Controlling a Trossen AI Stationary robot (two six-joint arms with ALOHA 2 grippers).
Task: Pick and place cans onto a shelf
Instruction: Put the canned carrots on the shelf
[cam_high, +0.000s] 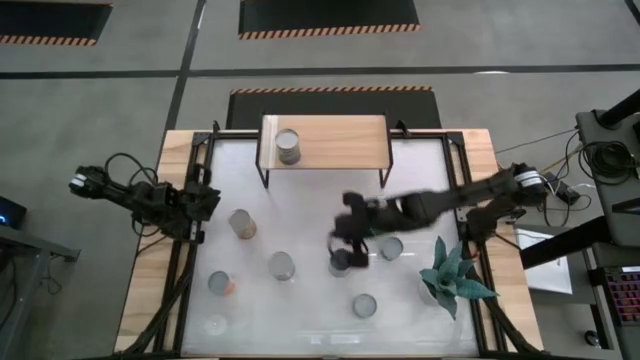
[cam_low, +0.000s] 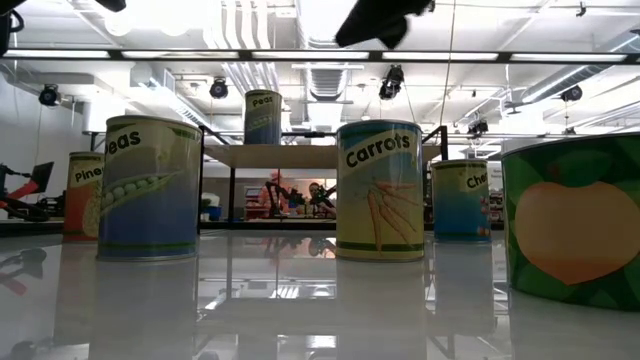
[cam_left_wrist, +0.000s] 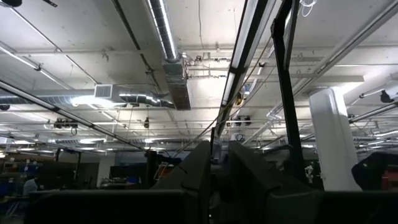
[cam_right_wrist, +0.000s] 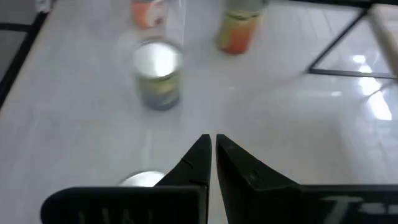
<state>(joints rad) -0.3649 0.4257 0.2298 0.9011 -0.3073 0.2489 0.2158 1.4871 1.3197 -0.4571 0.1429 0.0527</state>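
While the right gripper (cam_high: 347, 243) hangs at centre frame in the high view with fingers (cam_right_wrist: 198, 163) pressed together and empty, just above a can (cam_high: 340, 262), one can (cam_high: 288, 146) stands on the shelf (cam_high: 340, 140) at upper centre. Six cans stand scattered on the white table (cam_high: 300, 215) below. The left gripper (cam_high: 205, 200) waits at the table's left edge; its fingers are nearly closed.

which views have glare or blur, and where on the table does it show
Low view: the glossy table mirrors the carrots can and the ceiling lights. Right wrist view: soft throughout, the cans blurred, a bright glare patch on the table near the shelf leg; the right gripper has its jaws nearly together. Left wrist view: only ceiling, with bright strip lights. High view: even light.
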